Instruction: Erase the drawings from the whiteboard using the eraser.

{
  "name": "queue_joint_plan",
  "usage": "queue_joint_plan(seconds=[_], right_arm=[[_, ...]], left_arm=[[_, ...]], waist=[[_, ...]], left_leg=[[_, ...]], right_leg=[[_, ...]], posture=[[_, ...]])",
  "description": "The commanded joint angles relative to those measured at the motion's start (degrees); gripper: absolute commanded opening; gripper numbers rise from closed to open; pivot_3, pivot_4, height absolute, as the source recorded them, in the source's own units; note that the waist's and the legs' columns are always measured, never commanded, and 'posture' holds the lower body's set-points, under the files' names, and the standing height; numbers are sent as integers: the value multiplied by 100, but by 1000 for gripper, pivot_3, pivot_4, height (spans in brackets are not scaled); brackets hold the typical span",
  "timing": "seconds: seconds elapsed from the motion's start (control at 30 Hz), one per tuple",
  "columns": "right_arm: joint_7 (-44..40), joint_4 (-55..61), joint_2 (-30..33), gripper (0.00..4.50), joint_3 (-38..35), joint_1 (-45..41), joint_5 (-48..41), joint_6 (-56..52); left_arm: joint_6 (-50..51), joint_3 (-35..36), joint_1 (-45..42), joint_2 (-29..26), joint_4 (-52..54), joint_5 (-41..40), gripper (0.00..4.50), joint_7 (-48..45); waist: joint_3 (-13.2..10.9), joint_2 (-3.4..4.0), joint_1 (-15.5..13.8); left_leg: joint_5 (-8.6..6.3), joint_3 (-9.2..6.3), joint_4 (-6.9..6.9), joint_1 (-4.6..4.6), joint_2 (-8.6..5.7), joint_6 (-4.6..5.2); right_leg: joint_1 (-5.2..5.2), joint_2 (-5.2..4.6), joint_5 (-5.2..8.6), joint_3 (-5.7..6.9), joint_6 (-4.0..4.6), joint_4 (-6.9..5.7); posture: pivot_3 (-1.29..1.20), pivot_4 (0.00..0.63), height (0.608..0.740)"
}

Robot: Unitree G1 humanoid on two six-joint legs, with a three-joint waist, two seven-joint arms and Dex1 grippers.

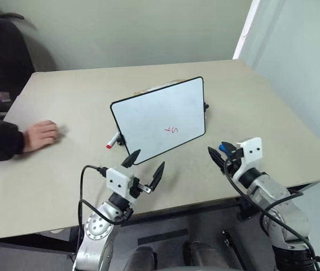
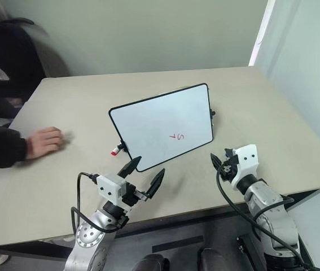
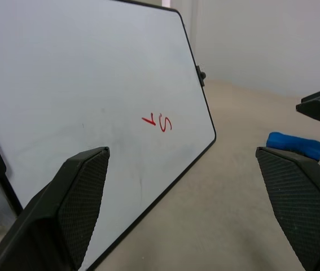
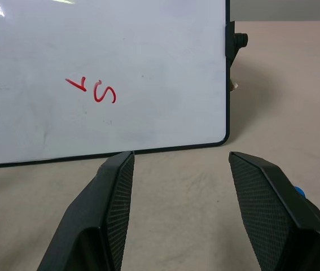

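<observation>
Eraser [image 3: 294, 145]: small bright blue block, lying on the table [image 1: 64, 180] beside the right gripper [image 1: 220, 156], on its outer side; not held, the space between that gripper's fingers bare.

Drawings [image 1: 171, 130]: small red marks on the lower right part of the board face, unerased.

Whiteboard [image 1: 160, 116]: white, thin black frame, propped tilted back at mid-table, facing the robot. Black foot at its right edge.

Marker [image 1: 112, 140]: white with red cap, lying behind the board's left lower corner, partly hidden.

Right gripper: low over the table in front of the board's right lower corner, pointing at the board, fingers apart and empty.

Left gripper [image 1: 147, 167]: just before the board's lower left edge, fingers spread wide, empty.

Person's hand [image 1: 40, 135]: resting on the table's left side, dark sleeve.
</observation>
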State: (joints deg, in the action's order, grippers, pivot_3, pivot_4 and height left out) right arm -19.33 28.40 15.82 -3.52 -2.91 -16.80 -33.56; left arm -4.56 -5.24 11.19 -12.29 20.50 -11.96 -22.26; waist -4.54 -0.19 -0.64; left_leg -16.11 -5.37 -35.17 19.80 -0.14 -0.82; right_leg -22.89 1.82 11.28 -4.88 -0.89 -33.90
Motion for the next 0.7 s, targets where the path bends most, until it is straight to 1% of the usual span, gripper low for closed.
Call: queue_joint_plan(seconds=[0.03,0.17,0.37,0.43,0.57,0.7], right_arm=[[80,316,25,2813,-141,-144,-169,-96],[180,293,70,2813,-217,-185,-184,-348],[424,281,210,2813,-618,-662,-335,-1102],[472,256,393,2813,-609,-840,-245,-1395],[681,-166,815,2813,-522,-1278,-8,-2303],[475,-410,1134,2813,-454,-1508,-100,-2778]], left_arm=[[-55,-61,-68,38,226,41,4500,20],[-192,-172,-54,142,100,155,4500,77],[-106,-183,-9,133,236,221,4500,84],[-105,-195,12,144,228,228,4500,92],[-117,-227,52,192,198,222,4500,108],[-126,-325,105,270,198,250,4500,161]], waist=[[0,0,0],[1,0,-1],[-1,-2,1],[-1,-2,1],[-1,-3,1],[-2,-2,-1]], left_leg=[[0,0,0,0,0,0],[0,0,0,0,0,0],[2,1,0,-1,0,3],[2,0,0,0,0,3],[3,0,0,1,0,4],[4,1,0,1,0,7]], right_leg=[[0,0,0,0,0,0],[0,0,0,0,0,0],[0,0,0,0,0,0],[1,0,0,0,0,0],[1,0,0,0,0,0],[1,0,0,0,-1,-1]], posture=[[0,150,739],[0,150,739],[0,150,739],[0,150,739],[0,150,739],[0,150,739]])
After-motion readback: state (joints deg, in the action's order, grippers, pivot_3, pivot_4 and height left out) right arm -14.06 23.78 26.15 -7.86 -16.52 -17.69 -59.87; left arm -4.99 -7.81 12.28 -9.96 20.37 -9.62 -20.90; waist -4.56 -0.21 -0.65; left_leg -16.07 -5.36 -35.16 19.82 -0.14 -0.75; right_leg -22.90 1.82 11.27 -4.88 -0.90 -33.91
